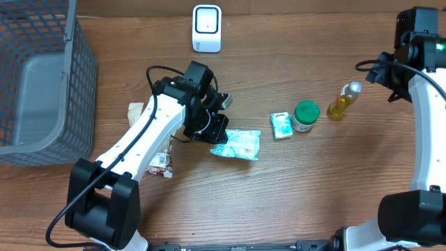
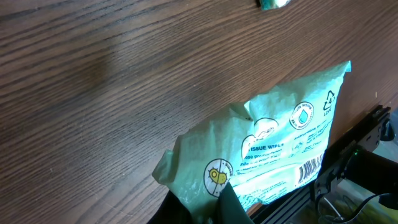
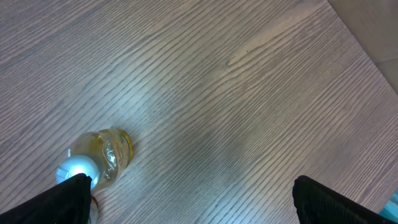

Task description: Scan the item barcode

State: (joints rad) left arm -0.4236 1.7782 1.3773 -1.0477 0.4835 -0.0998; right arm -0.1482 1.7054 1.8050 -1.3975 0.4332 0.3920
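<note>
The item is a pale green wipes packet [image 1: 238, 144] at the middle of the table. My left gripper [image 1: 217, 132] is shut on its left end. In the left wrist view the packet [image 2: 280, 143] spreads away from my left gripper [image 2: 208, 200], and the crumpled film is pinched between the dark fingers. A barcode [image 2: 311, 168] shows on the packet's upturned face near its lower edge. The white scanner [image 1: 207, 28] stands at the back, well apart from the packet. My right gripper [image 1: 387, 73] hovers open at the far right, holding nothing [image 3: 193, 202].
A grey basket [image 1: 42, 84] fills the left back corner. A small green pack [image 1: 281, 125], a green-lidded jar [image 1: 305, 116] and a yellow bottle [image 1: 343, 101] [image 3: 102, 155] lie to the right of the packet. Small wrapped items [image 1: 160, 164] lie near the left arm.
</note>
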